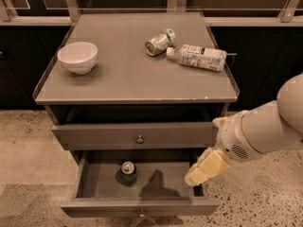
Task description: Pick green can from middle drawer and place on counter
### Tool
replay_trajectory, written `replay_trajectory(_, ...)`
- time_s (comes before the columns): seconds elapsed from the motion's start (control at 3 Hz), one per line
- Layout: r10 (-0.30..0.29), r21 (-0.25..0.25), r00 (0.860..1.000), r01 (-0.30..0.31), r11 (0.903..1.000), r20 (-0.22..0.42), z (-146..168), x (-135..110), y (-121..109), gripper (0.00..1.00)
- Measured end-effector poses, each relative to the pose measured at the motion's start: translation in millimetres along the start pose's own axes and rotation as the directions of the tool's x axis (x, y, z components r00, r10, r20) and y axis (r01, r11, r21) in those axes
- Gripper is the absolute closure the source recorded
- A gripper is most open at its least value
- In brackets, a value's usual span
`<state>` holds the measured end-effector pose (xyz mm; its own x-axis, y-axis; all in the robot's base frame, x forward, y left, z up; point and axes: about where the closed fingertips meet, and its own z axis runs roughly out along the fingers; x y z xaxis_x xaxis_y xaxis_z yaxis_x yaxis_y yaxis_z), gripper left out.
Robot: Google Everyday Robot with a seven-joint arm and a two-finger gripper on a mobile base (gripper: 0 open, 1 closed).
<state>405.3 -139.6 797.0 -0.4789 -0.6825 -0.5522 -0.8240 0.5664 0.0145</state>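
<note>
The green can [128,173] stands upright on the floor of the open middle drawer [142,206], left of its centre, silver top showing. My gripper [204,168] hangs from the white arm over the drawer's right end, well to the right of the can and apart from it. Its shadow falls on the drawer floor between them. The grey counter [128,77] is the cabinet top above.
On the counter stand a white bowl [77,56] at the left, a paler can [159,42] lying on its side and a plastic bottle [198,56] lying at the back right. A shut drawer front with a knob [139,139] sits above the open drawer. Speckled floor surrounds the cabinet.
</note>
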Motion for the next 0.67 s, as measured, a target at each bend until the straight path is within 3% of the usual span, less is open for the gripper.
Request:
replay_trajectory(0.33, 0.018, 0.014, 1.000, -0.018, 0.9997, -0.013, -4, 6, 3, 0.00)
replay_trajectory(0.67, 0.072, -0.020, 0.996, -0.071, 0.9973, 0.051, 22, 27, 3, 0.00)
